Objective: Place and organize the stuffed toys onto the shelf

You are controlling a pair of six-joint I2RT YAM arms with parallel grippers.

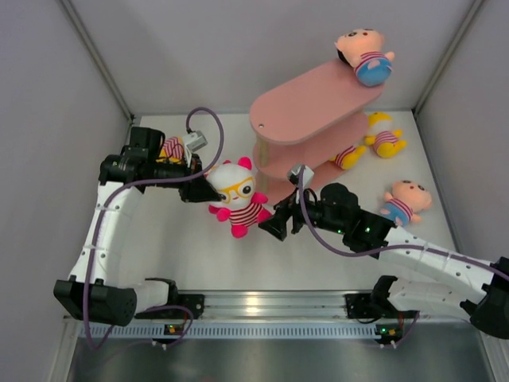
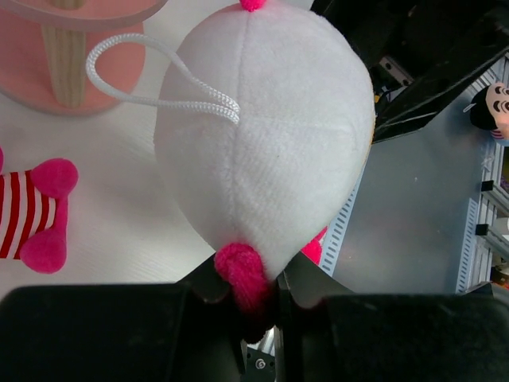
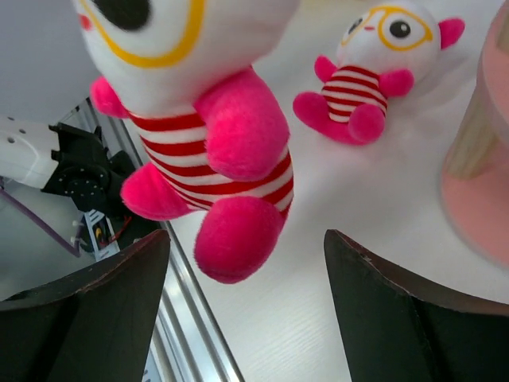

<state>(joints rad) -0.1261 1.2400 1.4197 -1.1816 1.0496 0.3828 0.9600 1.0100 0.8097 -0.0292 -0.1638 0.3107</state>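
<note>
Your left gripper [image 2: 253, 280] pinches an ear of the pink goggle-faced doll [image 1: 237, 196]; your right gripper [image 3: 246, 243] gapes open at its feet.

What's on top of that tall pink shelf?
One peach-headed plush doll in a striped shirt and blue bottoms lies at the far end of the top board of the pink three-tier shelf. That board hides most of the lower tiers, but a yellow plush in a striped shirt can be seen on one of them.

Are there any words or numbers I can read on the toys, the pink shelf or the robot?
None can be read.
The pink goggle-faced toy has only red and white stripes and a drawn face.
The shelf is plain pink.
The robot arms show no label that can be read.
</note>
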